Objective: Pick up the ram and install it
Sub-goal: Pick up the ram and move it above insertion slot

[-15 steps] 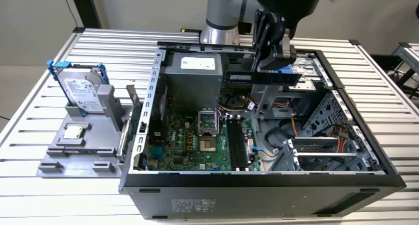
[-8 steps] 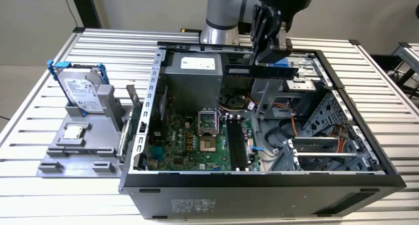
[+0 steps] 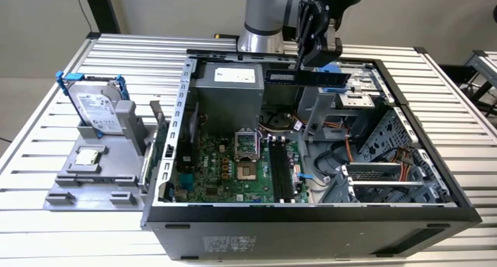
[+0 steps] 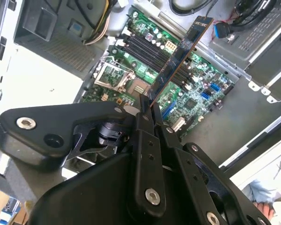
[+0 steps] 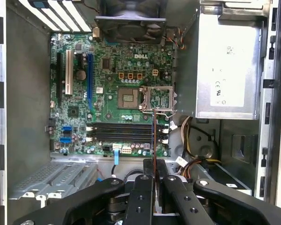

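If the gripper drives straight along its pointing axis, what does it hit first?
The ram clamped in the gripper leads; likely it meets the motherboard by the memory slots. Depth is unclear.

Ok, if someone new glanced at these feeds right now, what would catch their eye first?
First, the gripper clamped on the ram, holding it level above the open computer case, toward the back of the exterior view. Beneath it lies the exposed green motherboard with its row of black memory slots. On the exterior view's left, a hard drive in a blue bracket stands on a grey holder.
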Robot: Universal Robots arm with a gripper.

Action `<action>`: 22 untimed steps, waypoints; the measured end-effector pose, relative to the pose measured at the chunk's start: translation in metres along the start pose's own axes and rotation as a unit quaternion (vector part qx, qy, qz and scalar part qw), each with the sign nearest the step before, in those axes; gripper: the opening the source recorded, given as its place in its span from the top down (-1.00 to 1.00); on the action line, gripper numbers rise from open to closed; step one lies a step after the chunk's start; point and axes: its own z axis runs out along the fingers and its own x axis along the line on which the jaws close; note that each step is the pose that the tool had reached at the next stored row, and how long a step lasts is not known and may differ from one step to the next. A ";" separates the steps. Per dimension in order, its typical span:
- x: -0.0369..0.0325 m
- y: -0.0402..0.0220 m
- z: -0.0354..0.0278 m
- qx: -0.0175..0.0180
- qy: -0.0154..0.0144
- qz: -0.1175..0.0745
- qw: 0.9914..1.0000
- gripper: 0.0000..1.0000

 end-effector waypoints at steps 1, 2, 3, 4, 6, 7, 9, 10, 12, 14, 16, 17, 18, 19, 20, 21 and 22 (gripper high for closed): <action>0.0000 0.0000 0.0000 0.000 0.000 0.000 1.000 1.00; 0.0000 0.0001 0.0000 0.000 0.000 0.000 1.000 1.00; 0.0000 0.0000 0.0000 -0.001 0.000 0.000 1.000 1.00; 0.0000 0.0000 0.0000 -0.001 0.000 0.000 1.000 1.00; 0.0000 0.0000 0.0000 -0.001 0.000 0.000 1.000 1.00; 0.0000 0.0000 0.0000 -0.001 0.000 0.000 1.000 1.00; 0.0000 0.0000 0.0000 -0.001 0.000 0.000 1.000 1.00; 0.0000 0.0000 0.0000 -0.001 0.000 0.000 1.000 1.00; 0.0000 0.0000 0.0000 -0.001 0.000 0.000 1.000 1.00; 0.0000 0.0000 0.0000 -0.001 0.000 0.001 1.000 1.00; -0.0001 0.0000 0.0001 -0.001 0.000 0.006 1.000 1.00; -0.0001 0.0000 0.0001 -0.001 -0.001 0.010 1.000 1.00; -0.0001 0.0000 0.0000 -0.001 -0.001 0.016 1.000 1.00; -0.0001 0.0000 0.0000 -0.001 -0.001 0.022 1.000 1.00; -0.0001 0.0000 0.0000 -0.001 -0.001 0.029 1.000 1.00; -0.0001 0.0000 0.0000 -0.001 -0.002 0.037 0.999 1.00; -0.0001 0.0000 0.0000 -0.001 -0.002 0.044 0.999 1.00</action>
